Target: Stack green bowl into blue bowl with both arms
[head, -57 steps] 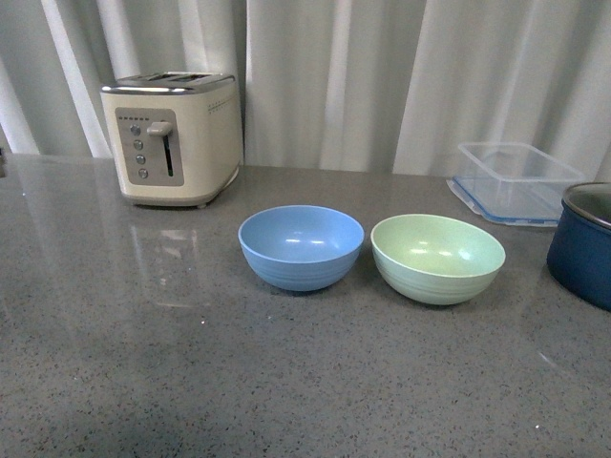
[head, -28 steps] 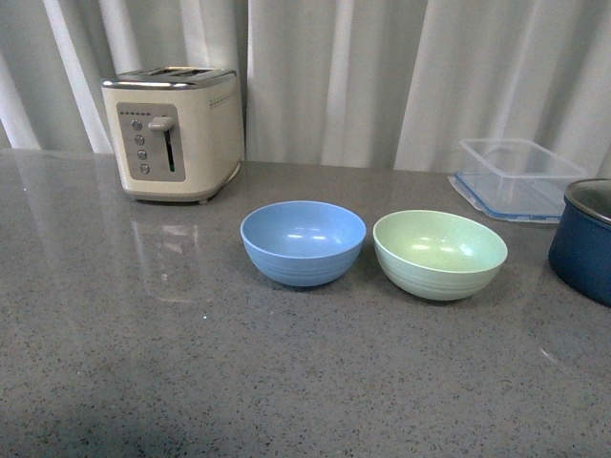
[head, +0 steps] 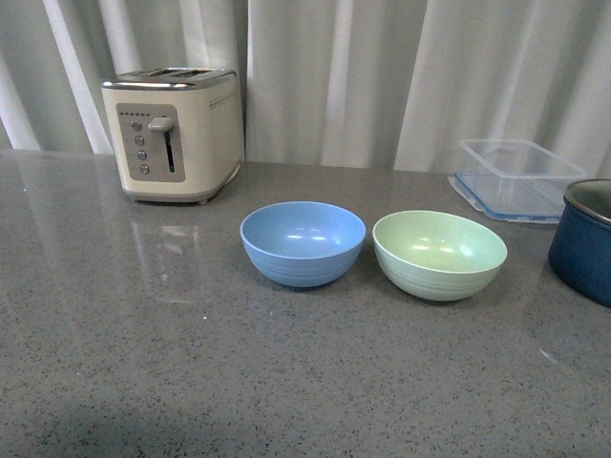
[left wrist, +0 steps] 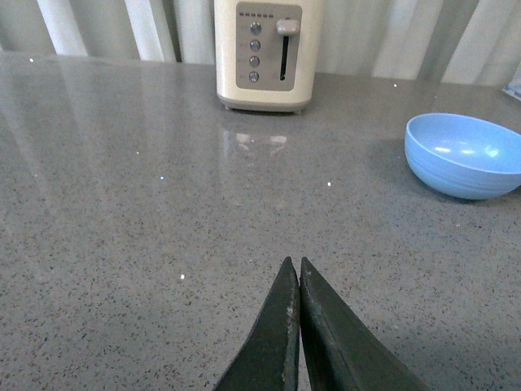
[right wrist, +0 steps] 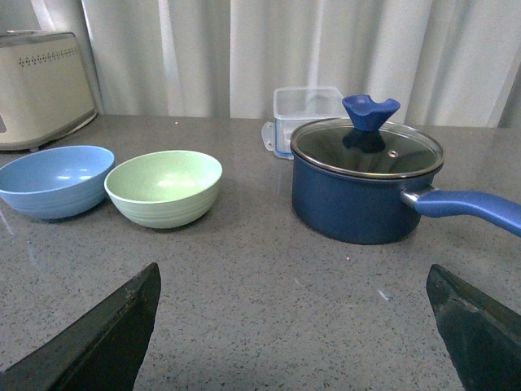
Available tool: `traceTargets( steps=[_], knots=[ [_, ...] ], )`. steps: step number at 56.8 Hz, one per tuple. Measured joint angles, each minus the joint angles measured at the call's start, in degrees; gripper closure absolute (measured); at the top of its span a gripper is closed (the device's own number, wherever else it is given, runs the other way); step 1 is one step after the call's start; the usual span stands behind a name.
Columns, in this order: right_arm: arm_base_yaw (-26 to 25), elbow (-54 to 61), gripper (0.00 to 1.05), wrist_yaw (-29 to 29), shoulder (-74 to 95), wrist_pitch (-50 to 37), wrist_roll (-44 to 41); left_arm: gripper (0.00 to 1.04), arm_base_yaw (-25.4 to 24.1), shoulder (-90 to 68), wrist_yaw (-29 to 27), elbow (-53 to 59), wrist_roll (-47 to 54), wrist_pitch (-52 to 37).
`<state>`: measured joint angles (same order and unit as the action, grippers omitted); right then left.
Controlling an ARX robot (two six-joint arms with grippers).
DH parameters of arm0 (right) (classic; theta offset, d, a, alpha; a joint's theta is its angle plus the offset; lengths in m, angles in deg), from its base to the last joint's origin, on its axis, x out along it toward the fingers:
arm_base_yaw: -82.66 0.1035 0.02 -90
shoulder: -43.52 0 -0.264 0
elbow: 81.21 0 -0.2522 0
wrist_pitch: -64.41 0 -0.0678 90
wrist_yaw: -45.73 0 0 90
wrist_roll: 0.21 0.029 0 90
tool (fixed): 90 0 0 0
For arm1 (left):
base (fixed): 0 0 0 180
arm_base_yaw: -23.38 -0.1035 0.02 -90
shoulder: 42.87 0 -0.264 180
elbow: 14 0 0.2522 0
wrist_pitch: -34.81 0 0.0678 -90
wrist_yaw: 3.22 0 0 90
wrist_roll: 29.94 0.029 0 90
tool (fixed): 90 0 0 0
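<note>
The green bowl [head: 439, 254] and the blue bowl [head: 303, 242] stand upright side by side on the grey counter, green to the right, both empty. Neither arm shows in the front view. In the left wrist view my left gripper [left wrist: 295, 262] is shut and empty, low over bare counter, with the blue bowl [left wrist: 464, 155] well ahead of it and off to one side. In the right wrist view my right gripper [right wrist: 293, 273] is wide open and empty, short of the green bowl [right wrist: 164, 187], with the blue bowl [right wrist: 54, 180] to the left of it.
A cream toaster [head: 174, 134] stands at the back left. A clear plastic container [head: 512, 178] sits at the back right. A dark navy pot [head: 584, 240] with a glass lid and long handle [right wrist: 468, 208] stands right of the green bowl.
The view shifted slightly between one second ago and half a second ago; the bowls have not moved on the counter.
</note>
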<state>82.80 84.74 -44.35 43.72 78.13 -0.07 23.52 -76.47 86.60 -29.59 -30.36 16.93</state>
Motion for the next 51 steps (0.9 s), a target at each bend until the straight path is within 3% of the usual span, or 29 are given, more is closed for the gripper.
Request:
traceTargets(
  steps=[51],
  knots=[
    [0.0,0.0,0.1,0.0,0.0,0.0,0.0,1.01,0.0,22.62,0.17,0.63,0.0,20.46]
  ],
)
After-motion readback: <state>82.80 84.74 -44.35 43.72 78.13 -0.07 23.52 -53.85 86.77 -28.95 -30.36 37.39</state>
